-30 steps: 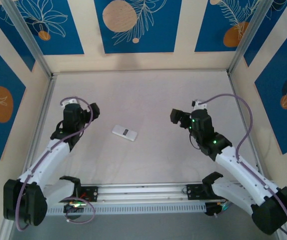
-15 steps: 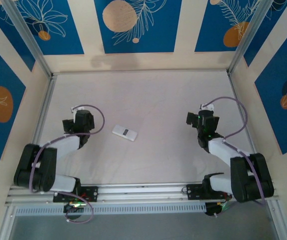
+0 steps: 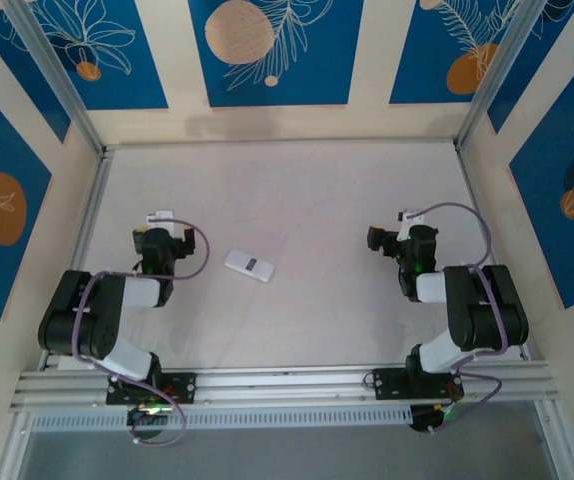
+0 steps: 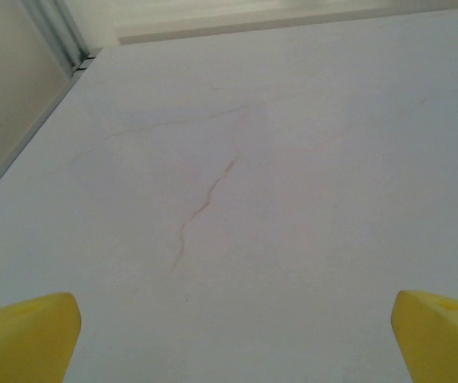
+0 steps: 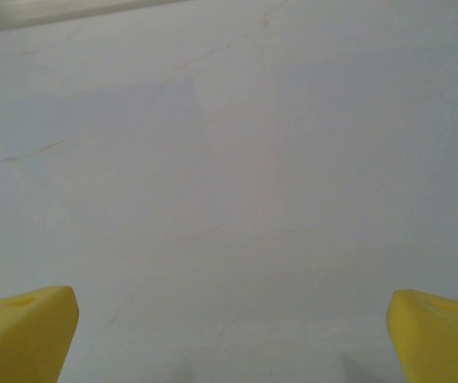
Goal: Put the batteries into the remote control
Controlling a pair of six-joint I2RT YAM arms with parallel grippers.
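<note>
My left gripper (image 4: 230, 339) stood spread wide, its yellow fingertips (image 4: 26, 338) poking in at the two bottom corners of the left wrist view, with bare table between them and no object in their grasp. My right gripper (image 5: 230, 333) was spread just as wide and equally empty, its yellow tips at the bottom corners of the right wrist view over the pale surface. Seen from above, both my arms were folded back close to their bases, one at the left side of the table (image 3: 297, 180) and one at the right. The remote control (image 3: 250, 265) lay flat on the table between them, nearer my left arm, turned at a slant, with a small dark mark on its white face. It was apart from both grippers. A thin reddish wavy line (image 4: 205, 203) ran across the tabletop ahead of my left gripper.
</note>
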